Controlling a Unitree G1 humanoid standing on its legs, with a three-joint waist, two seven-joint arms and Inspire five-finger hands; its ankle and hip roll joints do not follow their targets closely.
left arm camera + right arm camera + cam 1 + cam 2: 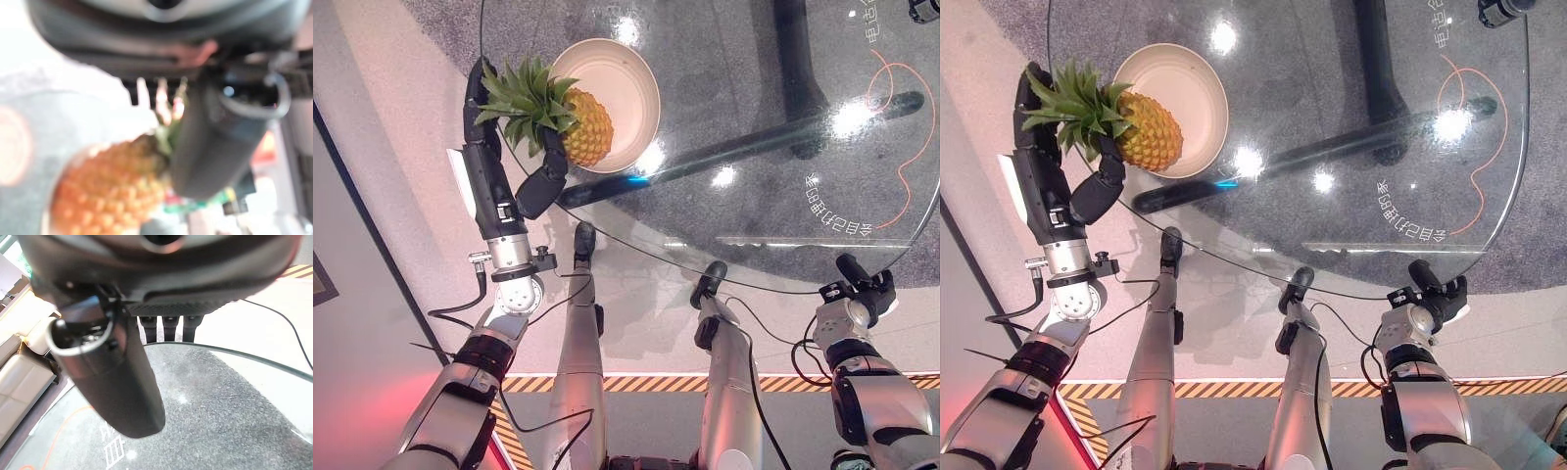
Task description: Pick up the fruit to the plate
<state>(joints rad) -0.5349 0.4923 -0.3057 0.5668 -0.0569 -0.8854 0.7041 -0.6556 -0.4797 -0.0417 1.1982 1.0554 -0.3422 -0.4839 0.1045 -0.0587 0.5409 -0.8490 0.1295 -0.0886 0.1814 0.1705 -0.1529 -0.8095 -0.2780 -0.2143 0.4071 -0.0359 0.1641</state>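
From the left eye view, the left hand [494, 162] grips the pineapple [579, 127] by its leafy crown, the fruit over the near-left rim of the plate [625, 88] on the glass table [773, 147]. The right wrist view shows the right hand [146, 323] with fingers straight (holding nothing) at the table's near edge.

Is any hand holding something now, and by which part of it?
The left hand holds the pineapple by its leafy crown. The right hand holds nothing.

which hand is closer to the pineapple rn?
Left. The left hand grips the pineapple by its leafy crown, holding it over the plate rim. The right hand sits at the glass table's near edge, far from it.
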